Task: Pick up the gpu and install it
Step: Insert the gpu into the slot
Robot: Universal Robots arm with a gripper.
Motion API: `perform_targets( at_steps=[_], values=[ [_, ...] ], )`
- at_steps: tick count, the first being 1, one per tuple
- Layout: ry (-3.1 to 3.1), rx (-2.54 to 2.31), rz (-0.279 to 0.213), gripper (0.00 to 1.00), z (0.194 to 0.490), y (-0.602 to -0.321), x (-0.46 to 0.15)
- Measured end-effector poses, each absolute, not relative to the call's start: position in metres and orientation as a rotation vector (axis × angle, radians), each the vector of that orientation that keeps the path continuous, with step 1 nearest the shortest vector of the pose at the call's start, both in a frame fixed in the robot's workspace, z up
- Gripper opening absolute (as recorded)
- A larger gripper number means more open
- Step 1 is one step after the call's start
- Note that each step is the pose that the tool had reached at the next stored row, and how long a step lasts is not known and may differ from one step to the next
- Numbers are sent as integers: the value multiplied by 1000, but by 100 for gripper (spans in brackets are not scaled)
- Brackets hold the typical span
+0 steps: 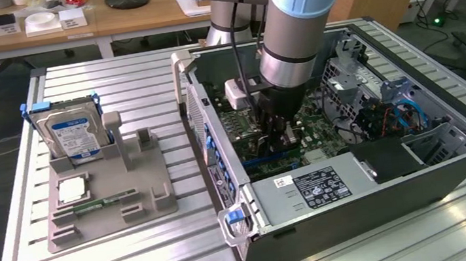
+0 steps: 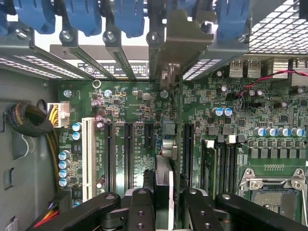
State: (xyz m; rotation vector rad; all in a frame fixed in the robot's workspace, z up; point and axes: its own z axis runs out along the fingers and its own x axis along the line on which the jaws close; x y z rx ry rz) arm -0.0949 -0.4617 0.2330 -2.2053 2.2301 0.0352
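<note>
Both black fingers (image 2: 144, 211) of the gripper (image 2: 166, 209) pinch the gpu (image 2: 164, 190) edge-on, open only as wide as the card. It stands upright over the motherboard (image 2: 130, 110) slots inside the computer case (image 1: 448, 165).

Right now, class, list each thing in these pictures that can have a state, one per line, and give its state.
gpu: edge-on, upright, held in the gripper above the motherboard slots.
gripper: shut on the gpu, inside the case.
case: lying on its side, side panel off, open.
hard drive: standing upright in the grey holder.
memory stick: standing on its long edge in the holder.
holder: flat on the table.
</note>
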Motion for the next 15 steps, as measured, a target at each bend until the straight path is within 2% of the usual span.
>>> perform_targets(
  at_steps=[15],
  values=[
    [2227, -2209, 35, 28, 231, -462, -95]
  ],
)
